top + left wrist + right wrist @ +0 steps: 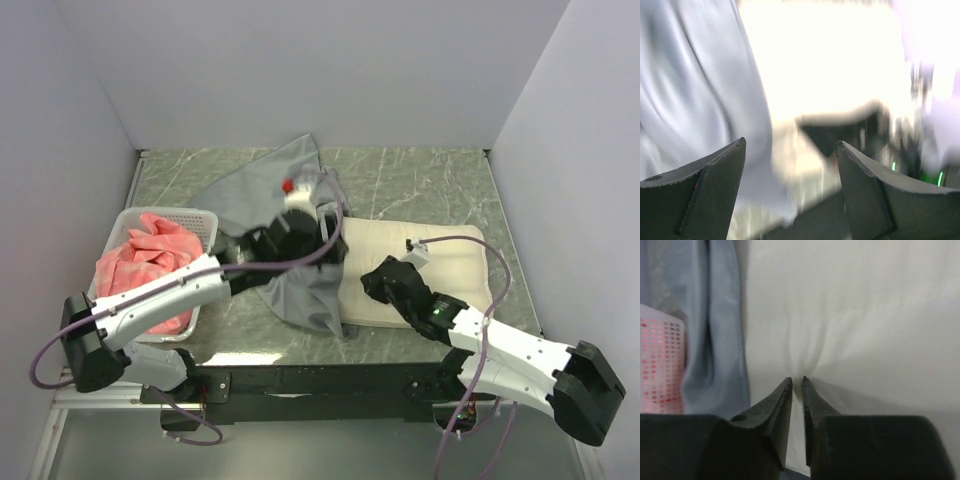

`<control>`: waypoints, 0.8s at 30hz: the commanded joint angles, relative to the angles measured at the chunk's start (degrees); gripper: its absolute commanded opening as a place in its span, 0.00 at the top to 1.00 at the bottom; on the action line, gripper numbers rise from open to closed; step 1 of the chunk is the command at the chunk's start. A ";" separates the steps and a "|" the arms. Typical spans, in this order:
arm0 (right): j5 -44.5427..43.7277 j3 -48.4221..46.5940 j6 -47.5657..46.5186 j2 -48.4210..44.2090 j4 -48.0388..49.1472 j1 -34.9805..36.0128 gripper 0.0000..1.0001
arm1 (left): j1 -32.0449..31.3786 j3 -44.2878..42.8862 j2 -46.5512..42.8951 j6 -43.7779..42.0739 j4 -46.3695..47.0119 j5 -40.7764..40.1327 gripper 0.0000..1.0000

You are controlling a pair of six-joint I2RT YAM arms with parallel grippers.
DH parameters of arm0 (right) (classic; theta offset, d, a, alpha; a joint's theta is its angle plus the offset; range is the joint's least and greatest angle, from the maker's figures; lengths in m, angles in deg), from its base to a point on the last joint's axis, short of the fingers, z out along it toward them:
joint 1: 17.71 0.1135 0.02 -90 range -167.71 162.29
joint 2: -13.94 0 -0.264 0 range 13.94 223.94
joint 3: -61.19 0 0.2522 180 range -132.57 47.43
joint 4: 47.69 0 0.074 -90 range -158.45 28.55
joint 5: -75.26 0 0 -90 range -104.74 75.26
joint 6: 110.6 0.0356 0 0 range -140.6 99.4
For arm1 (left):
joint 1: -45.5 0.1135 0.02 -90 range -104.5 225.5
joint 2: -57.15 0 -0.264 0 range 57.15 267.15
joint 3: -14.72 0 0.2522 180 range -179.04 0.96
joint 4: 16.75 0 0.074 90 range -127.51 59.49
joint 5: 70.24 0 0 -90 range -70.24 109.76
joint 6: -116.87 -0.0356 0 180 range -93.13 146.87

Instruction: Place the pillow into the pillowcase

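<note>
right end effector (796, 381) clamped on the pillow (855, 315); left end effector (790, 145) spread apart beside the pillowcase (690, 90); I'd grab its hem first, then feed slow

One pillow (385, 240), one pillowcase (262, 185), one basket (166, 213), one pink cloth (150, 258)

The pillowcase (310, 300) hides the left end of the pillow (445, 265), and the left wrist view is blurred and overexposed.
</note>
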 commanded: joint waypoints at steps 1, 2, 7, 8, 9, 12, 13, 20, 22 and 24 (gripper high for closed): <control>-3.05 -1.17 -1.64 -6.08 0.82 0.54 0.72 | 9.16 -15.25 8.67 -9.16 -5.23 -9.34 0.22; -3.31 -1.61 -2.16 -6.70 0.19 0.54 0.67 | 10.49 -18.15 11.56 -10.67 -6.45 -9.08 0.22; -5.86 -6.97 -8.66 -9.34 -5.70 0.37 0.34 | 12.61 -44.43 34.77 -20.94 -19.63 -11.19 0.23; -5.60 -7.67 -10.76 -9.08 -5.79 0.37 0.28 | 12.61 -47.16 37.49 -22.01 -22.26 -11.62 0.22; -5.94 -10.12 -15.22 -8.65 -7.27 0.02 0.22 | 13.22 -51.10 41.52 -22.98 -22.63 -11.37 0.20; -5.95 -14.95 -22.70 -4.26 -10.52 -0.95 0.14 | 14.89 -56.66 47.77 -25.27 -23.25 -8.65 0.21; -3.69 -16.19 -24.30 -1.29 -11.23 -2.26 0.13 | 15.16 -57.72 49.19 -25.88 -23.43 -7.86 0.21; -1.99 -20.86 -29.77 13.84 -12.38 -2.80 0.07 | 15.87 -61.69 55.88 -28.00 -23.60 -7.85 0.33; -1.82 -20.60 -29.24 17.88 -11.95 -2.97 0.07 | 16.04 -60.99 56.77 -28.09 -23.43 -8.81 0.42; -1.73 -19.20 -28.10 19.83 -10.28 -2.97 0.07 | 16.22 -59.58 56.42 -28.09 -22.64 -8.56 0.68</control>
